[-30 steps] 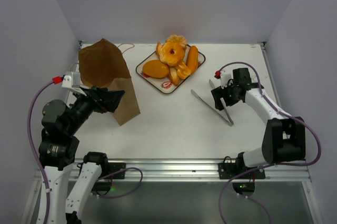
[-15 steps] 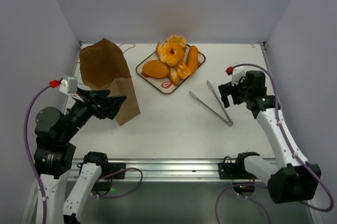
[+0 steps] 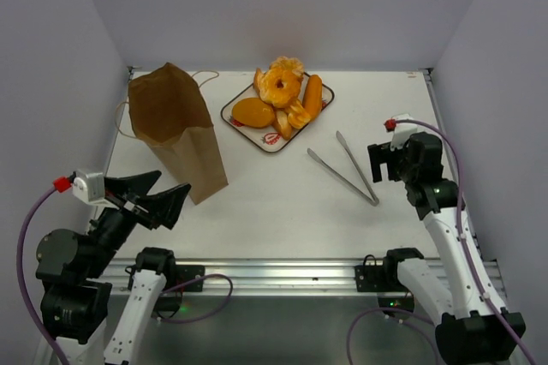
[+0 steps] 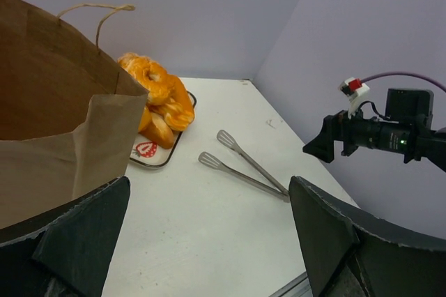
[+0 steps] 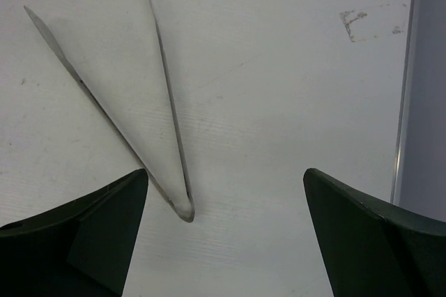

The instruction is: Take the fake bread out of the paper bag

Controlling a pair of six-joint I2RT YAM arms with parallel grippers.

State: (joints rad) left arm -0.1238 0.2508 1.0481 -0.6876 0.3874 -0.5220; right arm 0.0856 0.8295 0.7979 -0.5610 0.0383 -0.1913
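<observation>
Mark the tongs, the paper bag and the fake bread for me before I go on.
tongs (image 3: 342, 176), top external view, middle of one blade.
paper bag (image 3: 171, 112), top external view, its upper side panel.
fake bread (image 3: 280, 86), top external view, the ring-shaped piece on the pile.

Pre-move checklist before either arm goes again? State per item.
1. Left pincer open, holding nothing: ok.
2. Right pincer open, holding nothing: ok.
3. Fake bread piled on the strawberry-print tray, outside the paper bag: ok.
4. Paper bag standing upright on the table: ok.
5. No bread left inside the bag: cannot tell, no view looks down into it.
6. Tongs lying flat on the table, apart from both pincers: ok.
</observation>
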